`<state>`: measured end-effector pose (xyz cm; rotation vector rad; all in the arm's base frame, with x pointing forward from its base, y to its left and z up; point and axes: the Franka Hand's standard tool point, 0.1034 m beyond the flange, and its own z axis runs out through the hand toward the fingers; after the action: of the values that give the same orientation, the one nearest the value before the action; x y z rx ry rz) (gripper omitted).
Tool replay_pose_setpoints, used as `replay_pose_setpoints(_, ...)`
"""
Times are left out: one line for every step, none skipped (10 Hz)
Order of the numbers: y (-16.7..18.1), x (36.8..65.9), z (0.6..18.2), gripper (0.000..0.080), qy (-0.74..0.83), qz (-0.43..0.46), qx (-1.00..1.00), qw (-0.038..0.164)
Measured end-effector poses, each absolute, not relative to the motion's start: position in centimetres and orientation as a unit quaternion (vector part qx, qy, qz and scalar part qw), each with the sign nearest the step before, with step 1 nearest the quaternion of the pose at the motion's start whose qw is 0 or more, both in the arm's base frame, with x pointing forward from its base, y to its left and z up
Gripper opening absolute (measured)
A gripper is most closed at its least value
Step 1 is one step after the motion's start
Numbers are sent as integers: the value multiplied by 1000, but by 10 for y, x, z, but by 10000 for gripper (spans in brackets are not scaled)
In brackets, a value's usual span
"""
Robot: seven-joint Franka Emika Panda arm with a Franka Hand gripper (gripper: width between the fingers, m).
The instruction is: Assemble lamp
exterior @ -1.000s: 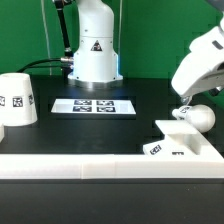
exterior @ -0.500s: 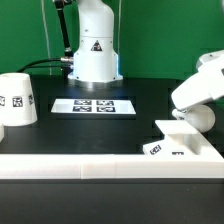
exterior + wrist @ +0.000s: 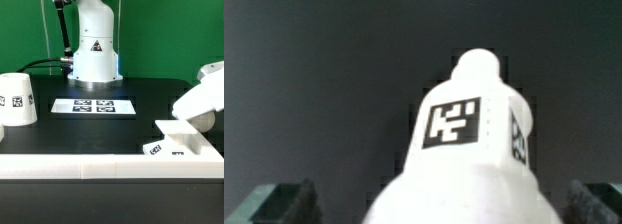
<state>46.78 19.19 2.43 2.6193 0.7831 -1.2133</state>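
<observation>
In the wrist view the white bulb (image 3: pixel 473 130) lies lengthwise on the dark table. Its narrow neck points away from the camera, and a black-and-white tag is on its side. My gripper (image 3: pixel 441 196) is open, with one finger (image 3: pixel 285 202) on each side of the bulb's wide end and a gap at both. In the exterior view the gripper (image 3: pixel 200 112) is low at the right, just behind the flat lamp base (image 3: pixel 183 142), and partly hides the bulb. The tapered shade (image 3: pixel 17 98) stands at the far left, apart from the gripper.
The marker board (image 3: pixel 93 105) lies flat in the middle of the table. The arm's white pedestal (image 3: pixel 92 55) stands behind it. A long white ledge (image 3: pixel 80 162) runs along the front and meets the base's corner. A green wall closes the back.
The gripper has come down. It partly covers the bulb, which is still visible below it. The base, shade and marker board have not moved.
</observation>
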Motion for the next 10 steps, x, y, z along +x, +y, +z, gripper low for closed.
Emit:
replay_pose_setpoints(192,466,20,698,261,-405,873,75)
replay_pose_setpoints(193,465,18,698,262,-406,872,76)
replay_pose_setpoints(193,464,17,698,262,-408,872,76)
replay_pose_setpoints(193,464,17,698,262,-408,872,75)
replay_pose_setpoints(193,464,17,698,261,-408,872,75)
replay_pose_setpoints(192,464,17,608,261,-408,872,75)
replay_pose_setpoints(192,464,17,576,260,-408,872,75)
replay_pose_setpoints(191,464,17,576,260,-408,872,75)
replay_pose_setpoints(191,465,17,576,260,-408,872,74)
replay_pose_setpoints(189,466,17,576,258,-408,873,73)
